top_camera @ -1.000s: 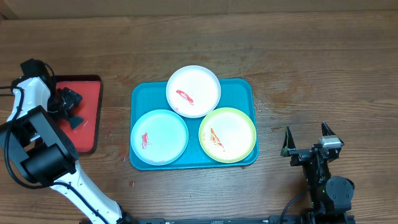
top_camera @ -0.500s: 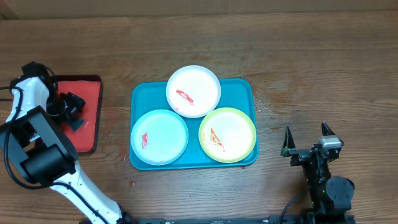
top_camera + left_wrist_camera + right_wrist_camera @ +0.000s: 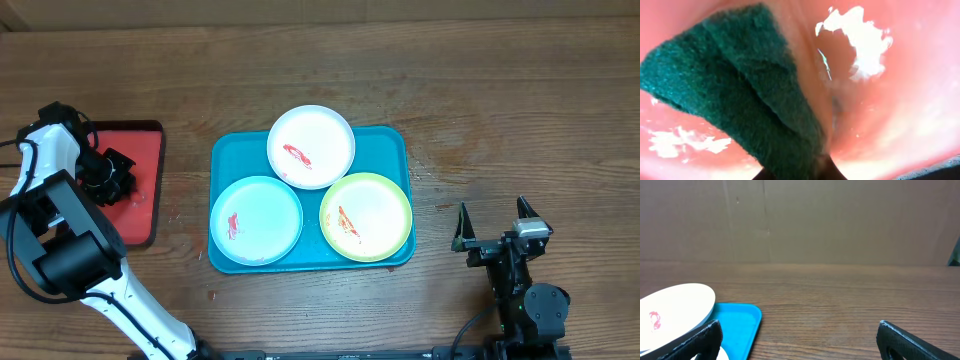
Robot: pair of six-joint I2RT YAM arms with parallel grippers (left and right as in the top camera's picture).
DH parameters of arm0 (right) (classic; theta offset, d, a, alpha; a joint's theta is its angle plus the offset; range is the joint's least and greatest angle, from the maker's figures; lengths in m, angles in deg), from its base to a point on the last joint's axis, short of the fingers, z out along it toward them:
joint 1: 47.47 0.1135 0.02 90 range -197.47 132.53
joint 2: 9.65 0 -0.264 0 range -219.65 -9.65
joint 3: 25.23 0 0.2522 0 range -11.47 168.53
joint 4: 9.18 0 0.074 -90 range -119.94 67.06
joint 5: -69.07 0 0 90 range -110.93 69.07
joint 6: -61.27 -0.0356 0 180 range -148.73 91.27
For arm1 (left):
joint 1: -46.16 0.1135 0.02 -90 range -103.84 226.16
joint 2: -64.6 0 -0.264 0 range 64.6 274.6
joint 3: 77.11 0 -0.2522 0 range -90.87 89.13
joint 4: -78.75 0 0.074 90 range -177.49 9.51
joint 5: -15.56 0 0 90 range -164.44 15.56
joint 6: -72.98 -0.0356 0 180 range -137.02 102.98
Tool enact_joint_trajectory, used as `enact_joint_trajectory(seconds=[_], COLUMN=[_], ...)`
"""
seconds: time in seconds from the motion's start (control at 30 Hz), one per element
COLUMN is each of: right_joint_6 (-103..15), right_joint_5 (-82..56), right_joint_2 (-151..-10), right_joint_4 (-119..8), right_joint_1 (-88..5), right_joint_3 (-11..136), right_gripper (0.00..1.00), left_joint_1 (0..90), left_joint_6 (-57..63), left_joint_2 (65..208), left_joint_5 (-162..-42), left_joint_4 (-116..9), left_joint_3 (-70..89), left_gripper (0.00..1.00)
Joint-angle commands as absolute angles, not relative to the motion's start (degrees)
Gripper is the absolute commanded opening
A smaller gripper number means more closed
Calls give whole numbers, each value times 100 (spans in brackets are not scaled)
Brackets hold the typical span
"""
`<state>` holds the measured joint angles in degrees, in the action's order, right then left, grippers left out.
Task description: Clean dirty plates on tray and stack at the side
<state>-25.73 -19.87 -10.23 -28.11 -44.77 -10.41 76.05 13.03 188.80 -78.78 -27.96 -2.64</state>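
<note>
Left tool [image 3: 107, 172] dropped onto green pad [image 3: 735, 95], red tray [image 3: 143, 150] at frame left | closure unclear | right tool [image 3: 492, 230] spread, idle | risk: shallow pinch drops pad before plates [image 3: 320, 135].

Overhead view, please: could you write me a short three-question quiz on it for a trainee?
1. Which round plastic plate juts past the rim of the large teal rectangular plastic tray?
A) the white plate
B) the light blue plate
C) the yellow-green plate
2. True or false: the left tool is above the teal tray.
3. Fill in the gap: the fingers of the right tool stand ___ (open or shut).

Key: 1 A; 2 false; 3 open.
</note>
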Motion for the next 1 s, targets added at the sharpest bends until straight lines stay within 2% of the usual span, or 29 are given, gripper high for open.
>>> enact_joint_trajectory(seconds=[0.0, 0.03, 0.3, 0.37, 0.4, 0.43, 0.73, 0.77, 0.83, 0.97], right_joint_6=[-2568, -2568, -2568, -2568, -2568, -2568, -2568, -2568, -2568, -2568], right_joint_5=[-2024, -2024, -2024, -2024, -2024, -2024, -2024, -2024, -2024, -2024], right_joint_2=[-984, -984, -984, -984, -984, -984, -984, -984, -984, -984], right_joint_4=[-2776, -2776, -2776, -2776, -2776, -2776, -2776, -2776, -2776, -2776], right_joint_1=[-4493, -4493, -4493, -4493, -4493, -4493, -4493, -4493, -4493, -4493], right_joint_3=[-1100, -1100, -1100, -1100, -1100, -1100, -1100, -1100, -1100, -1100], right_gripper=[100, 100, 100, 100, 100, 100, 100, 100, 100, 100], left_joint_1=[7616, 7616, 7614, 7614, 7614, 7614, 7614, 7614, 7616, 7616], left_joint_6=[1281, 1279, 1281, 1281, 1281, 1283, 1274, 1276, 1276, 1274], left_joint_2=[18985, 18985, 18985, 18985, 18985, 18985, 18983, 18983, 18981, 18961], left_joint_5=[-7563, -7397, -7089, -7113, -7137, -7150, -7272, -7307, -7301, -7239], left_joint_4=[-2925, -3001, -3404, -3393, -3360, -3336, -3150, -3130, -3100, -2947], left_joint_3=[-284, -284, -284, -284, -284, -284, -286, -288, -294, -458], left_gripper=[94, 100, 98, 74, 65, 60, 56, 48, 23, 9])
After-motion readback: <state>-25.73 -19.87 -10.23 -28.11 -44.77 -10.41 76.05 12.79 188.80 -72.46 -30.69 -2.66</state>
